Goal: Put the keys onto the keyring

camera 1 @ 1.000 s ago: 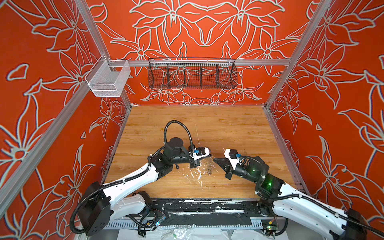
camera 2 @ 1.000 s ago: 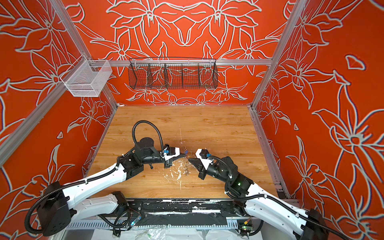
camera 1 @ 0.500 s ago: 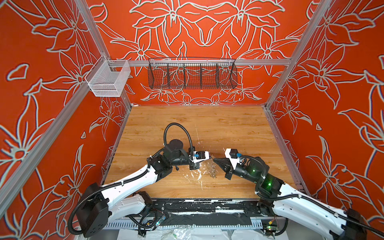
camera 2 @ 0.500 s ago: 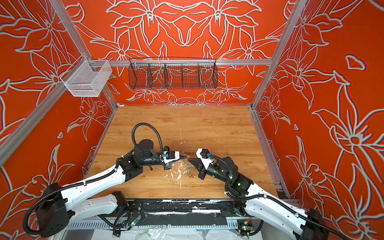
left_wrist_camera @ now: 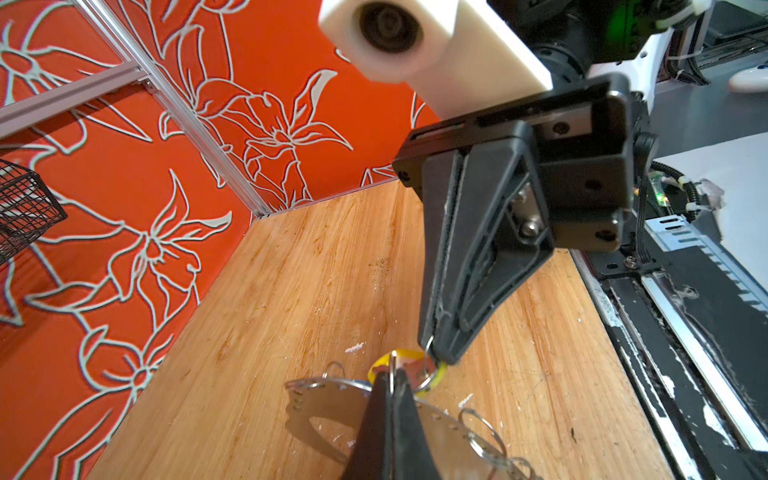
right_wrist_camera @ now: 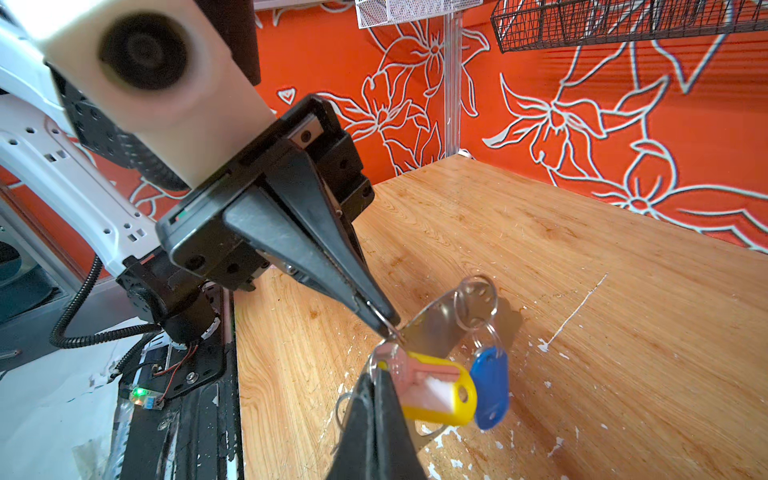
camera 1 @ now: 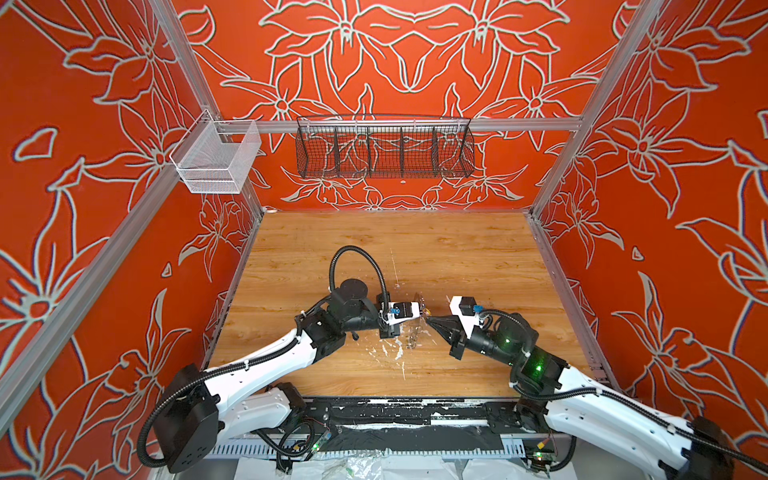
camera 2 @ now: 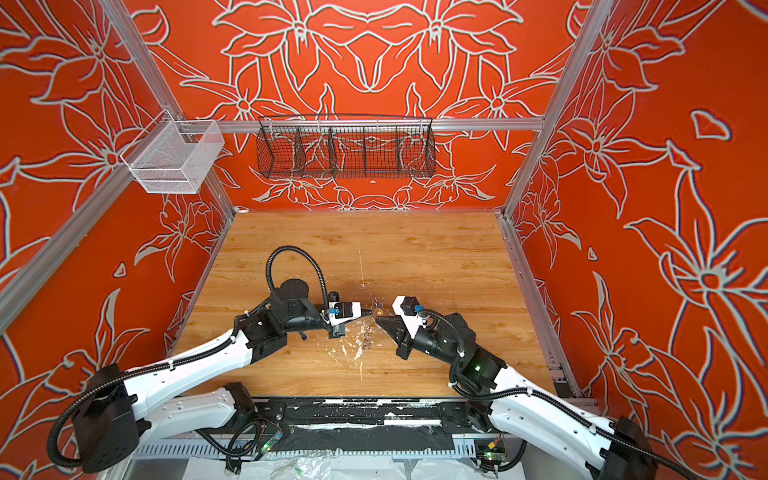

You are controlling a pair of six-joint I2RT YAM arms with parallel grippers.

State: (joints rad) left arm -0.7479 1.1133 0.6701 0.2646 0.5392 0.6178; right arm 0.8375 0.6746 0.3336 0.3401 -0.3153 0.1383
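A: Left gripper (right_wrist_camera: 384, 322)?
B: Pinched fully together on a small split ring (right_wrist_camera: 380, 318) at the edge of the keyring (right_wrist_camera: 432, 328), fingertip to fingertip, above the wooden table (right_wrist_camera: 582, 332).
A: Right gripper (left_wrist_camera: 434, 351)?
B: Also clamped tight, nipping a thin wire ring (left_wrist_camera: 427, 347) by the yellow-tagged key (right_wrist_camera: 432, 388). Tips of both grippers nearly meeting, seen in both top views near the table's front middle: left gripper (camera 1: 419, 314), right gripper (camera 1: 430, 321).
A: Keyring itself?
B: Lifted off the table, hanging tilted between the two grippers; flat grey plate with small holes and loose split rings along its rim (left_wrist_camera: 328, 388).
A: Keys?
B: Yellow-tagged one just beside the left gripper's tip, metal blade lying over its tag. Blue-tagged key (right_wrist_camera: 490, 388) dangling next to it from a split ring on the keyring's edge. Hard to tell whether the yellow one already sits on the keyring's own ring.
A: Elsewhere?
B: Black wire basket (camera 1: 384, 147) on the back wall, white mesh bin (camera 1: 216, 160) on the left wall.
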